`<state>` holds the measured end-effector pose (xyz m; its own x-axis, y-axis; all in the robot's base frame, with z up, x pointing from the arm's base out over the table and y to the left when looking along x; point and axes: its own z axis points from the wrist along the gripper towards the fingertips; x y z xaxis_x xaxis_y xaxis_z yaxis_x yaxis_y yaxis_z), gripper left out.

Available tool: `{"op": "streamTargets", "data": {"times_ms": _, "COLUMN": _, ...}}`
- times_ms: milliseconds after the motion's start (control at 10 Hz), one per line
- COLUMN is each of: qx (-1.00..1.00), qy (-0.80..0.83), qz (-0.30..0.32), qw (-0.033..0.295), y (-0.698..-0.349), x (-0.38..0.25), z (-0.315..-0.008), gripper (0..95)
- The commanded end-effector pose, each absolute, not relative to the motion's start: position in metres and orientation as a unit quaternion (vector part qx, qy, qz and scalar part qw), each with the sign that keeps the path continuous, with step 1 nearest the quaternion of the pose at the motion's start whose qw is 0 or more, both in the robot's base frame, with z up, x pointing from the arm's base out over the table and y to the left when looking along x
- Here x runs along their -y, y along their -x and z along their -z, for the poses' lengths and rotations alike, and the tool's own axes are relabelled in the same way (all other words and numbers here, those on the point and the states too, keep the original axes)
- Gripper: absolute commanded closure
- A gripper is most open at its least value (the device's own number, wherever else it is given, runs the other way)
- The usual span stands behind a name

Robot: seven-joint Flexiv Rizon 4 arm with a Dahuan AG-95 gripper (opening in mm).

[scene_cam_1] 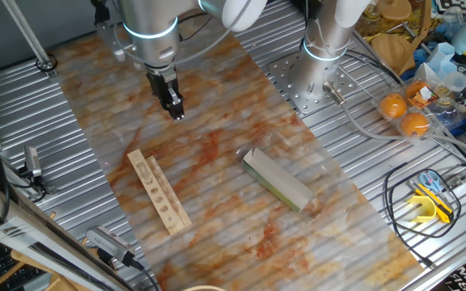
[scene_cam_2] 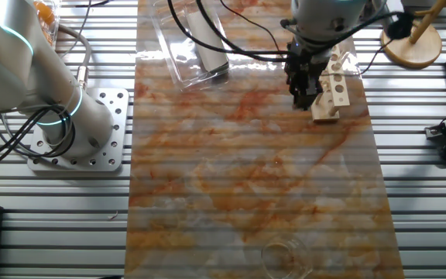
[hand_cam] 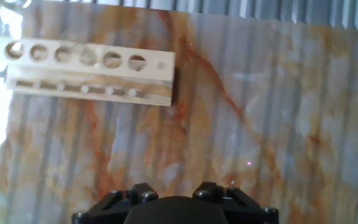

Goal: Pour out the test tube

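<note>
Gripper (scene_cam_1: 175,105) hangs above the bench (scene_cam_1: 217,162), empty; its fingers are spread. Rack (scene_cam_1: 159,192) lies beside it. No test tube or legible writing can be made out.

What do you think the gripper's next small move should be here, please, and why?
Probably a short move toward the wooden rack and then down. The gripper hangs above bare mat, beside the rack's end rather than over it, and seems to hold nothing. Whether a test tube sits in any of the rack's holes I cannot tell, so it should approach slowly.
</note>
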<state>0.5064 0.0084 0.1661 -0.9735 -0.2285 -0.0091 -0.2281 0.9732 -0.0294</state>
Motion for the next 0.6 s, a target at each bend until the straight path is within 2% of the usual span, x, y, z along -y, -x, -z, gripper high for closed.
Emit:
{"op": "streamTargets", "data": {"times_ms": 100, "qx": -0.968, "qy": 0.247, "qz": 0.034, "qw": 0.018, "y": -0.508, "x": -0.011, "z": -0.164, "gripper": 95.0}}
{"op": "streamTargets", "data": {"times_ms": 500, "qx": -0.958, "qy": 0.280, "qz": 0.057, "qw": 0.012, "y": -0.515, "x": -0.021, "z": -0.162, "gripper": 95.0}}
{"op": "streamTargets", "data": {"times_ms": 600, "qx": -0.950, "qy": 0.303, "qz": 0.079, "qw": 0.003, "y": -0.520, "x": -0.028, "z": -0.165, "gripper": 95.0}}
